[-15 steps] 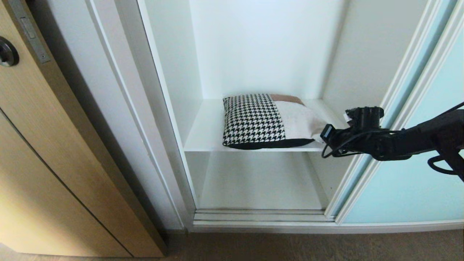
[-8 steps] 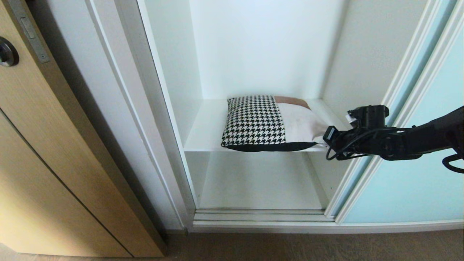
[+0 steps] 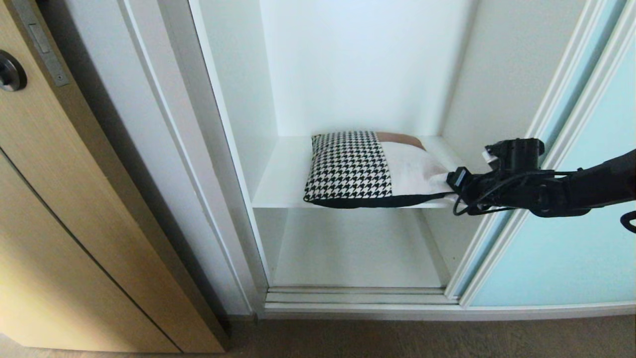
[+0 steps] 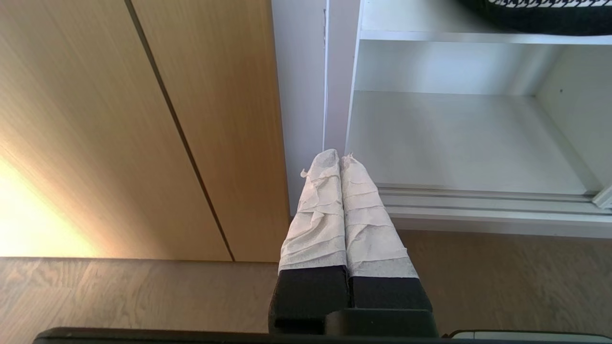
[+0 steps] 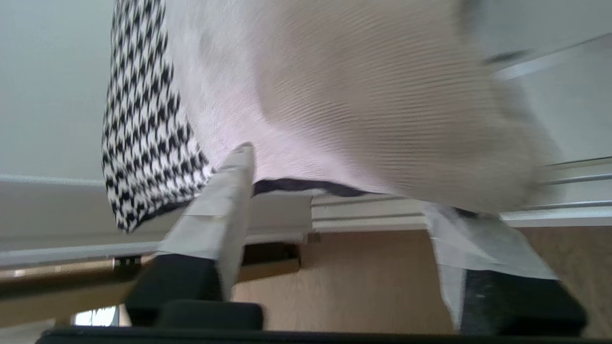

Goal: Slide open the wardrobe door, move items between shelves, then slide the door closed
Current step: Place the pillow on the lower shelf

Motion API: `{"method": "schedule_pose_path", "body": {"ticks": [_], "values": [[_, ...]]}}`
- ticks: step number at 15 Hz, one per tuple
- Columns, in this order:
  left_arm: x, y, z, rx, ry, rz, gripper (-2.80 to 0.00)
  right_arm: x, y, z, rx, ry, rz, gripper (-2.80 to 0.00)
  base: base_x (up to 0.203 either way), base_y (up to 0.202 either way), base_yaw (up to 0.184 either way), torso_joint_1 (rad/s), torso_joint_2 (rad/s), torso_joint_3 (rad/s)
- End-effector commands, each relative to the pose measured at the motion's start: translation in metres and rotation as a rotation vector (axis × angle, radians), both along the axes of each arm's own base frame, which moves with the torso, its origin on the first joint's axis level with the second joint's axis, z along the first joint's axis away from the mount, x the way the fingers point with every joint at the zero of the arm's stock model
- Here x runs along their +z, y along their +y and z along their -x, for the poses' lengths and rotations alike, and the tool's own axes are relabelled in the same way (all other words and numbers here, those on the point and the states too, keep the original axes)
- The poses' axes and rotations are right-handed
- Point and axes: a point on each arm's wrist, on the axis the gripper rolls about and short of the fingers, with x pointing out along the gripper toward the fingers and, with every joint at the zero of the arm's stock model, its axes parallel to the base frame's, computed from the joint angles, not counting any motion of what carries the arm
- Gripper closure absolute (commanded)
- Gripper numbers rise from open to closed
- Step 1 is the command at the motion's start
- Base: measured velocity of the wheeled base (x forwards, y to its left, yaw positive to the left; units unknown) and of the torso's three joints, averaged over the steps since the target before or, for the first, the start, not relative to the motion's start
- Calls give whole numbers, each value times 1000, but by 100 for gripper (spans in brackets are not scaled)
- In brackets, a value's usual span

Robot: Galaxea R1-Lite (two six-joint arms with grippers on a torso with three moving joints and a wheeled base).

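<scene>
Nearest, left gripper (image 4: 342,160) parked higher than the right one, wrapped fingers pressed together, holding nothing, aimed at the bottom of the wardrobe. Right gripper (image 3: 449,185) reaches in from the right at the front right corner of the cushion (image 3: 370,166); in the right wrist view its jaws stand wide apart, 1 wrapped finger (image 5: 224,210) touching the cushion's face and the other at its edge, nothing clamped. Cushion lies flat on the upper shelf (image 3: 278,186), toward the right, front edge at the shelf lip. Lower shelf (image 3: 355,246) sits below it. Sliding wardrobe door (image 3: 571,248) is pushed right, opening clear; tan wood door (image 3: 74,209) stands to the left. Handling judgement: cushion looks soft, light, squashy; fabric will bunch and sag, so a corner or seamed edge is the likely hold, pinched deep; no breakage risk, some risk of it dragging on the shelf lip. Count: 1 cushion, 2 shelves visible, 1 sliding door, 2 grippers.
</scene>
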Motion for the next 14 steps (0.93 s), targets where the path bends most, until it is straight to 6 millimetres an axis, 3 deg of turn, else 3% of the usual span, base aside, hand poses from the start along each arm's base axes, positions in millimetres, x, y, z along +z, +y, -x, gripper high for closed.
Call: {"method": "schedule_pose_path", "body": {"ticks": [1,5,10,14], "values": [[0,0,0,0,2,0,0,4,-17,5,-37,-2,-1,-280,0,0,0,0,0,0],[0,0,0,0,2,0,0,-3,-34,1,-76,4,9,-280,0,0,0,0,0,0],[0,0,0,0,2,0,0,-17,-40,-29,-83,-70,3,-280,0,0,0,0,0,0],[0,0,0,0,3,0,0,-4,-32,-42,-40,-140,-2,-280,0,0,0,0,0,0]]}}
